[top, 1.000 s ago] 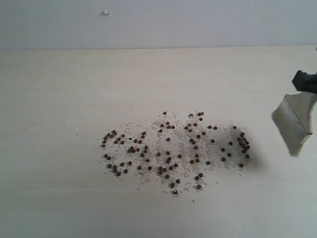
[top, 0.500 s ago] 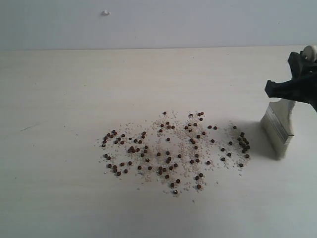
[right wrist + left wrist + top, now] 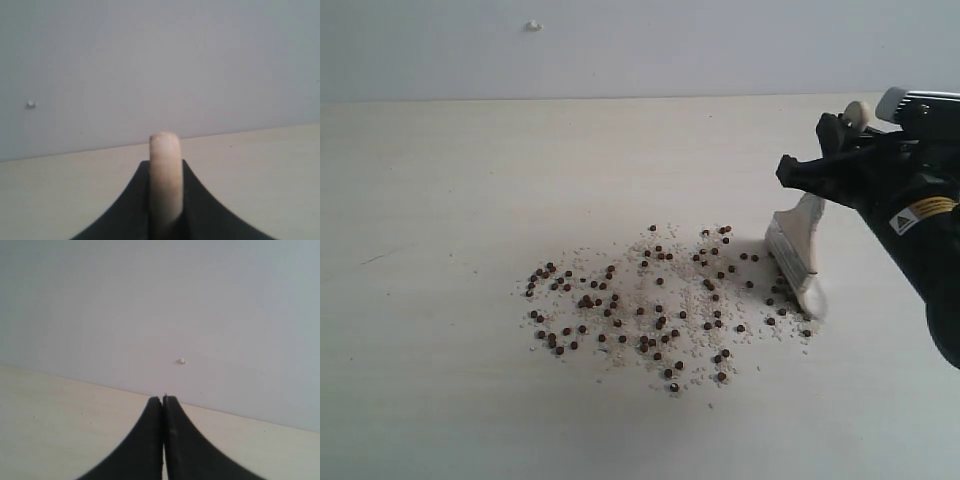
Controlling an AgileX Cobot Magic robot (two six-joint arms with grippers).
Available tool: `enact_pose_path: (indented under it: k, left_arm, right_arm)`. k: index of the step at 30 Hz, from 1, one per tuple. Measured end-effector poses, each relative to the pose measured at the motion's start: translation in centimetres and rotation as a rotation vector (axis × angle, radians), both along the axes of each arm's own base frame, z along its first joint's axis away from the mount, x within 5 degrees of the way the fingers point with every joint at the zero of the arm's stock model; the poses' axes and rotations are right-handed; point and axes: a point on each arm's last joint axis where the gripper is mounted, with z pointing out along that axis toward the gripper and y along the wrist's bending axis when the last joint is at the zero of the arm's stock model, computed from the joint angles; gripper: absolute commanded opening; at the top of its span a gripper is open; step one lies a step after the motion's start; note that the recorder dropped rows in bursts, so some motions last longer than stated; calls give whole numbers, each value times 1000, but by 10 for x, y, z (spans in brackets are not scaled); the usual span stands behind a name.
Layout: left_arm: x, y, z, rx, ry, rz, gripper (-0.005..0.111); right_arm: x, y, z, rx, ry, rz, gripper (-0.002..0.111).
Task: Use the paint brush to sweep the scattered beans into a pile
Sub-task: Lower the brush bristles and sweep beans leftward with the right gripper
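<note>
While the beans (image 3: 660, 305) on the left and middle of the scatter are lying just where they were a second ago, spread over the pale table (image 3: 440, 200) in the lower middle of the exterior view, the right end of the patch is changing. You are seeing the paint brush (image 3: 798, 255) arriving there: a second ago it was hanging at the far right edge of the frame, well apart from the beans, and now its whitish bristles are pressing onto the table among the rightmost beans, hiding some of them.

Your left gripper (image 3: 163, 405) is sitting out of the exterior view; in the left wrist view its jaws are pressing flat together with nothing between them.

Your right gripper (image 3: 815, 165) is now reaching in from the right edge toward the middle right of the frame, roughly level and pointing leftward. Its jaws are clamping narrowly on the wooden handle, whose rounded end is poking up between them in the right wrist view (image 3: 165, 150). The brush is leaning, ferrule and bristles lower left of the handle.
</note>
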Motion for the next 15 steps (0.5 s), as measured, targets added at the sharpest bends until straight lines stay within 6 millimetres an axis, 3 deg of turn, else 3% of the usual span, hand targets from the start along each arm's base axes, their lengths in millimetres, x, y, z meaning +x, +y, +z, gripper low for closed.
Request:
enact_pose_path:
  k: [7,15]
  left_arm:
    - [0,0,0,0,0,0,0]
    - [0,0,0,0,0,0,0]
  right_arm:
    - [7,19,-3,148,13,-30,0]
    - [12,36,1,187,11,-13,0]
